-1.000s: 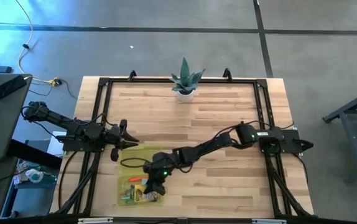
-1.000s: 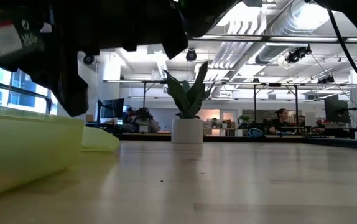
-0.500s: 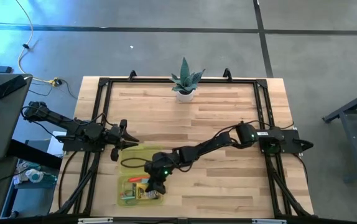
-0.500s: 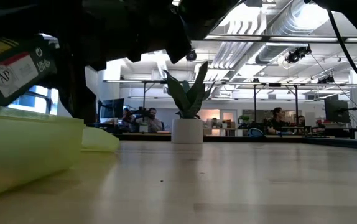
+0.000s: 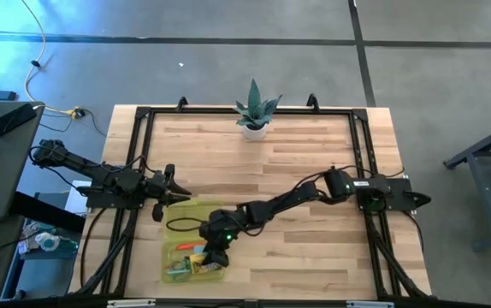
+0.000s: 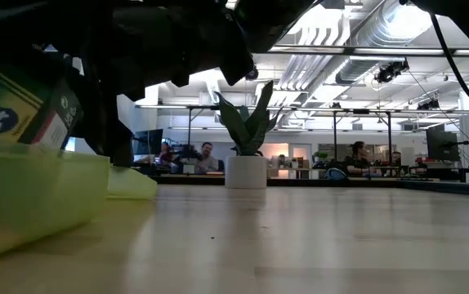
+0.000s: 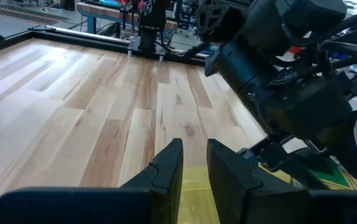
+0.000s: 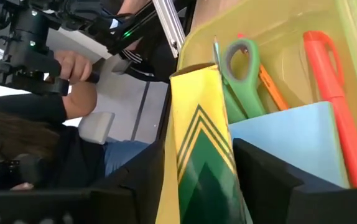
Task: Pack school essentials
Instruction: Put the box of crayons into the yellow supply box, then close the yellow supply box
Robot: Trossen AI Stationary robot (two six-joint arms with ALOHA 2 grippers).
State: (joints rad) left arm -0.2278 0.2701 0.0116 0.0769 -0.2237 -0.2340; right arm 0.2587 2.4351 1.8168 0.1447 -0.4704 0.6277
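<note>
Fingers (image 8: pixel 253 186) round crayon box (image 8: pixel 203 143) (over case (image 8: pixel 278 18))

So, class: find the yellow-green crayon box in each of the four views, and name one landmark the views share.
High view: crayon box low, left of centre, at the right hand.
Low view: crayon box far left, above the yellow-green case.
Left wrist view: green-yellow corner at lower right.
Right wrist view: centre, between dark fingers.
Shared landmark: the case.

A yellow crayon box (image 8: pixel 198 146) with green chevrons, green-handled scissors (image 8: pixel 237 68), red-orange marker (image 8: pixel 336 102).
</note>
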